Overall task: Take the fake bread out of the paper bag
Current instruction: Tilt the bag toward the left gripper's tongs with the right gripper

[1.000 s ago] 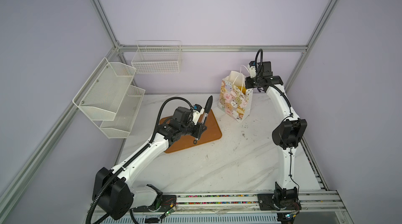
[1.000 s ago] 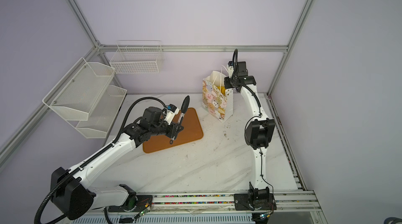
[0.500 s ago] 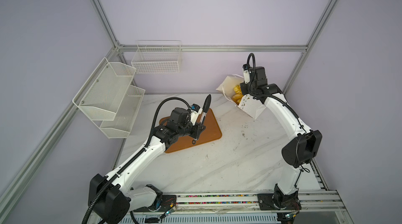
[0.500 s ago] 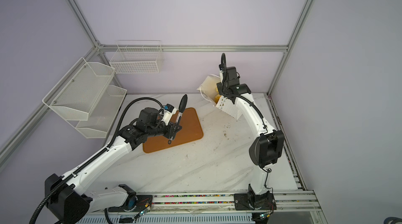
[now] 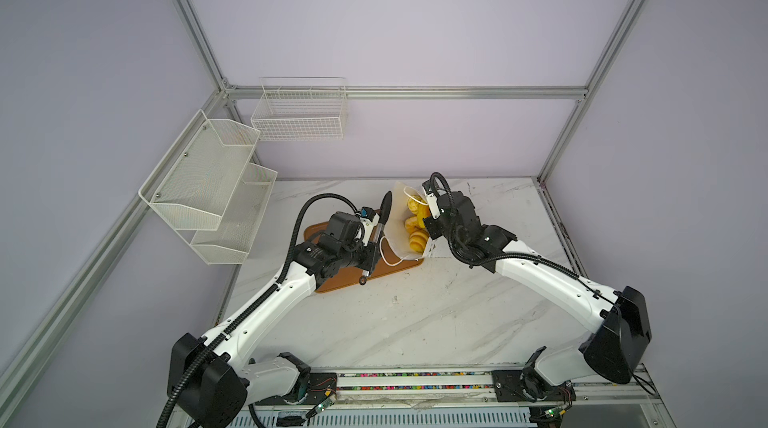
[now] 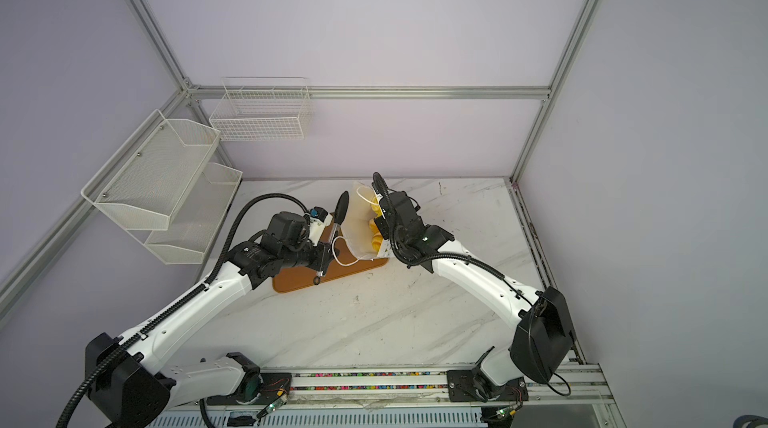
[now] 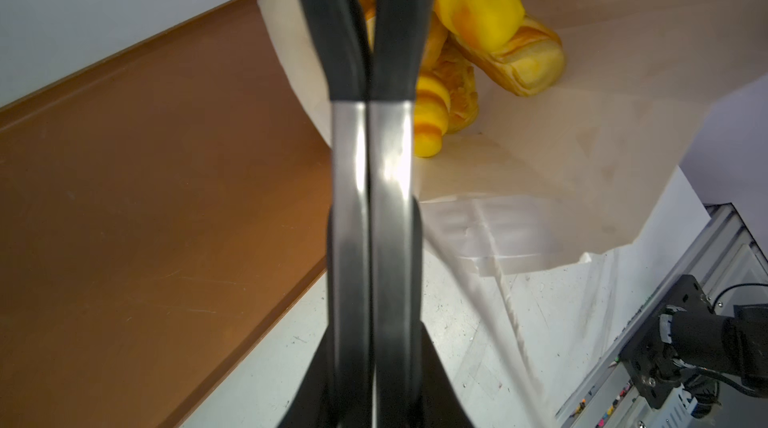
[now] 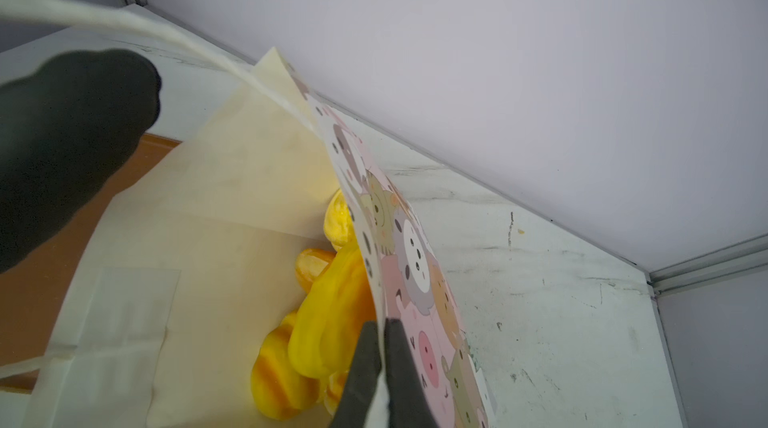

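The paper bag [image 5: 397, 234] is held tipped over the right end of the brown tray [image 5: 340, 282], toward the middle of the far edge of the table [image 5: 415, 313]. Its printed wall is pinched between the closed jaws of the right gripper [image 8: 382, 363]. The fake bread [image 5: 415, 224] is seen piled inside the bag against the white lining. A pair of black-tipped tongs [image 5: 385, 207], arms pressed together, is clamped in the left gripper [image 5: 371, 249], with the tips held just beside the bag's open rim.
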Robot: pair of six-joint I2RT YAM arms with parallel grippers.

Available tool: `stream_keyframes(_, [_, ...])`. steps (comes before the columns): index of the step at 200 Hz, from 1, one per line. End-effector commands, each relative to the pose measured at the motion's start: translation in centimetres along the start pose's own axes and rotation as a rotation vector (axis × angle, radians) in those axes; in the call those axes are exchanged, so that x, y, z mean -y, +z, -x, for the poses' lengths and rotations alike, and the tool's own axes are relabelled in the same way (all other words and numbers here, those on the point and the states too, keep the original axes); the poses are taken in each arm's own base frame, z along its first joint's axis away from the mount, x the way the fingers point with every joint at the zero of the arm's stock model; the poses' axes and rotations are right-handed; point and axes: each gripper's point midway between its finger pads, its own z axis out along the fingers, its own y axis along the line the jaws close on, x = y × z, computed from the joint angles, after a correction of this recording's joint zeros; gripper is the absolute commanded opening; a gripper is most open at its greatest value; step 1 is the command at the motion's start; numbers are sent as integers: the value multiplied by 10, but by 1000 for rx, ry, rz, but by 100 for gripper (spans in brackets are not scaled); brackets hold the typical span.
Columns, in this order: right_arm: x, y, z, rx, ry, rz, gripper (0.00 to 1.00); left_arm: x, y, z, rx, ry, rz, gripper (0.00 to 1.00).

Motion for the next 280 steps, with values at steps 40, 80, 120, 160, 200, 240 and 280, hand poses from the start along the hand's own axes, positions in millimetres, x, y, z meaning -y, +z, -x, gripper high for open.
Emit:
stream_keyframes(40, [0, -14, 1, 38, 59, 22, 0, -27, -37, -22, 6, -46, 153, 0])
stream_keyframes(80, [-2, -21, -2, 62, 86, 47, 0, -29, -69, -15, 76, -14, 187, 0])
stream_keyframes(120, [0, -29, -4, 80, 94, 58, 0, 2, -84, -5, 23, 89, 57, 0])
stream_keyframes(160, [2, -36, -5, 105, 120, 66, 0, 32, -90, -8, -89, 219, 15, 0])
stream_keyframes(200, [6, -39, -9, 113, 129, 51, 0, 42, -105, -18, -206, 270, 20, 0])
stream_keyframes(240, [13, -39, -18, 90, 86, 2, 0, 70, -102, -12, -265, 196, -96, 12])
stream_keyframes(280, [22, -47, -26, 99, 70, -27, 0, 91, -90, -4, -292, 176, -118, 23])
